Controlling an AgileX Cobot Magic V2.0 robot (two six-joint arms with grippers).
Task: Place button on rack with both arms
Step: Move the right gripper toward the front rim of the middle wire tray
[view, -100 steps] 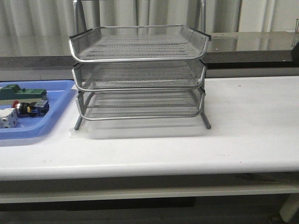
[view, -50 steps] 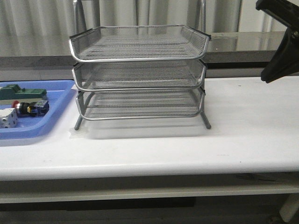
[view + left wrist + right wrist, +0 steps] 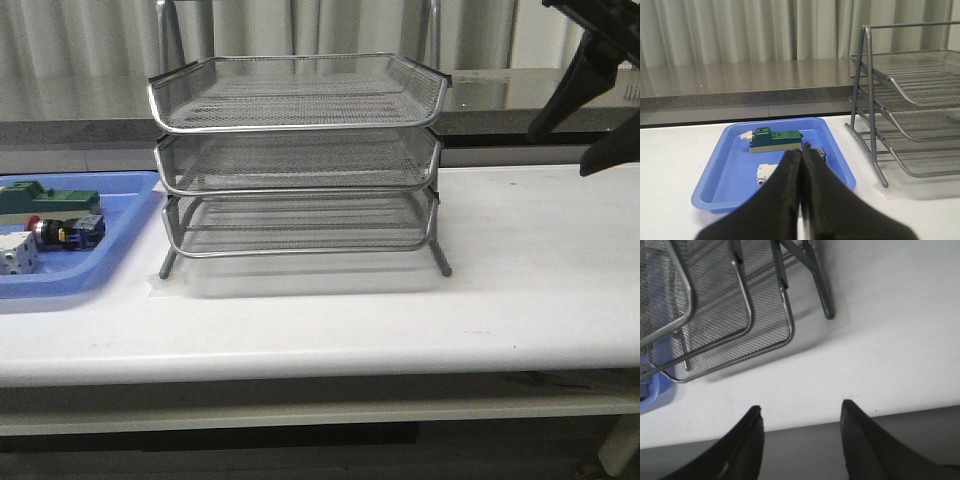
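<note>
Left gripper: seen only in its wrist view, fingers pressed together, nothing between them, aimed at the blue tray.
Blue tray: flat on the white table, at its left end, just beside the rack.
White block: nearest item in the tray.
Button: lying on its side in the tray, red cap to the left, between the white block and the green block; largely hidden behind the fingers in the left wrist view.
Rack: mid-table, three mesh tiers, each holding nothing.
Right gripper: high at the right edge, well apart from the rack, fingers spread with nothing held.
</note>
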